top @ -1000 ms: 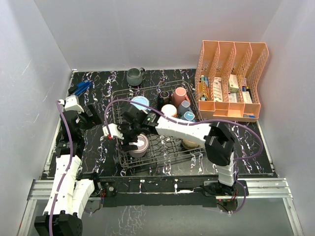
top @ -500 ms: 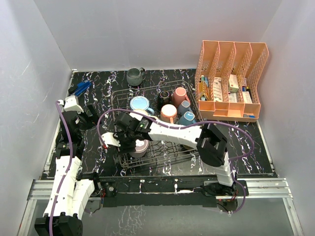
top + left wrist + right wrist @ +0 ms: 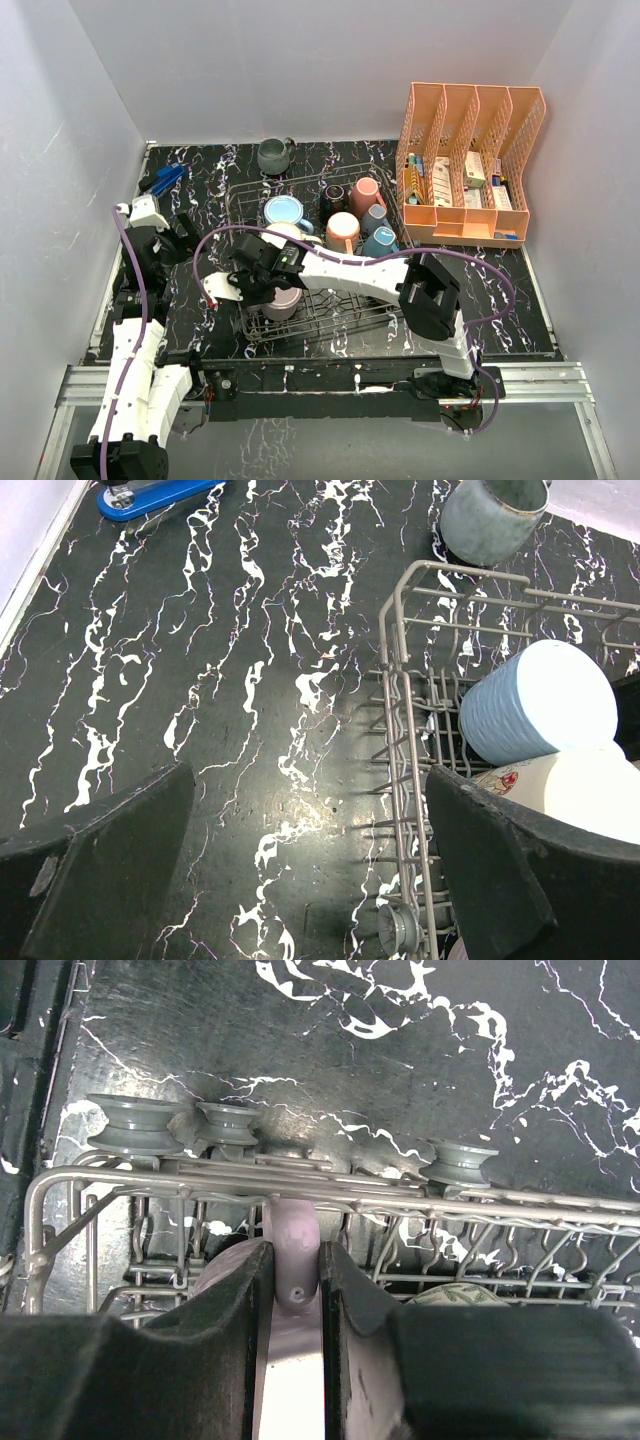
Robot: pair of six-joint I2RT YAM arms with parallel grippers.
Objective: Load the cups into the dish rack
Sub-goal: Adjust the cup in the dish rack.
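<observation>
The dish rack (image 3: pixel 300 181) stands mid-table and holds several cups. A mauve cup (image 3: pixel 283 301) sits in its front-left corner. My right gripper (image 3: pixel 263 285) is shut on that cup's handle (image 3: pixel 293 1250), which shows pinched between the pads just inside the rack's rim (image 3: pixel 400 1195). A light blue cup (image 3: pixel 284 211) and a cream cup (image 3: pixel 580 790) lie in the rack's left part. One grey cup (image 3: pixel 273 155) stands on the table behind the rack. My left gripper (image 3: pixel 175 236) hangs open over bare table left of the rack (image 3: pixel 400 660), with nothing between its fingers.
Black (image 3: pixel 333 197), pink (image 3: pixel 365 190), peach (image 3: pixel 343 228) and teal (image 3: pixel 380 241) cups fill the rack's back right. An orange mesh organizer (image 3: pixel 470 160) stands at the far right. A blue stapler (image 3: pixel 163 180) lies at the back left.
My right gripper has closed onto the mauve cup's handle and moved slightly down at the rack's front-left corner. The left arm has not moved.
</observation>
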